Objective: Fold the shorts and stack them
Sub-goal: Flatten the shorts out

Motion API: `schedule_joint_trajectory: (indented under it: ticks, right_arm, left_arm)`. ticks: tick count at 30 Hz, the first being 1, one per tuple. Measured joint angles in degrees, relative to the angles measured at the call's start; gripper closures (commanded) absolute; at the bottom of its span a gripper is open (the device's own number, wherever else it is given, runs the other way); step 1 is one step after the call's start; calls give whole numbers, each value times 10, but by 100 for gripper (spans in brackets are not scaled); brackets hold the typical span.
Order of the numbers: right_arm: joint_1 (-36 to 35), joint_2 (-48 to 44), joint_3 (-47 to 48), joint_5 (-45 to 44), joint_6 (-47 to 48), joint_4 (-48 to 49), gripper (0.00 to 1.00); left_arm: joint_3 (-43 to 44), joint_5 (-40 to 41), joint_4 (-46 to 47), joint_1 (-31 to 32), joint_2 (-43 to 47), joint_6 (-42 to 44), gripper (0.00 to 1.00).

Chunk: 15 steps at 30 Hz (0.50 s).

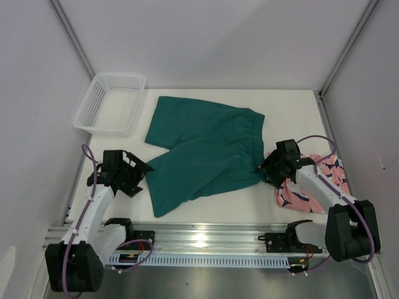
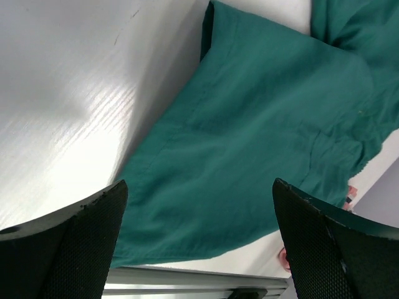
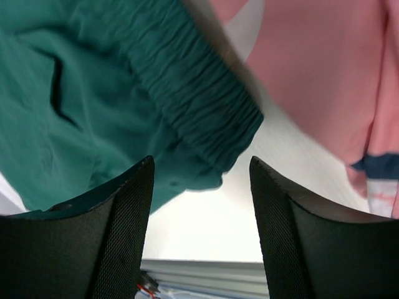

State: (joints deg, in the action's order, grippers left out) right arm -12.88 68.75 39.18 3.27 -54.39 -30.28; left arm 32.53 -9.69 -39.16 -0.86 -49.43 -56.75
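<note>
Shows teal shorts (image 1: 206,152) spread flat on table (image 1: 249,199), waistband toward the right. Finds left gripper (image 1: 138,171) wide open just beside their lower leg hem, holding nothing. Finds right gripper (image 1: 265,169) at their waistband corner, fingers (image 3: 118,224) apart, cloth not clamped. Places pink shorts (image 1: 299,196) crumpled just right of teal shorts. Leaves bare table below their hems, and basket (image 1: 118,76) near their upper-left corner.
</note>
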Motion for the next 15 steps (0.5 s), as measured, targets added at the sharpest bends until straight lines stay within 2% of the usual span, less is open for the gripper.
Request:
schedule_joint_trajectory:
  ticks: [4, 7, 8, 12, 15]
  right_arm:
    - [8, 31, 0, -1, -1, 24, 39]
    - [7, 48, 0, -5, -3, 43, 46]
    - [7, 57, 0, -7, -5, 49, 50]
    - [2, 93, 0, -13, -12, 76, 88]
    - [-16, 117, 3, -25, -24, 92, 99]
  left_arm:
    - [-2, -2, 16, 0, -49, 9, 5]
    - [-23, -6, 34, 0, -55, 7, 7]
    - [-34, -10, 41, 0, -54, 4, 7]
    - [-65, -9, 42, 22, -29, -9, 7]
    - [-65, 2, 38, 38, -5, -17, 9]
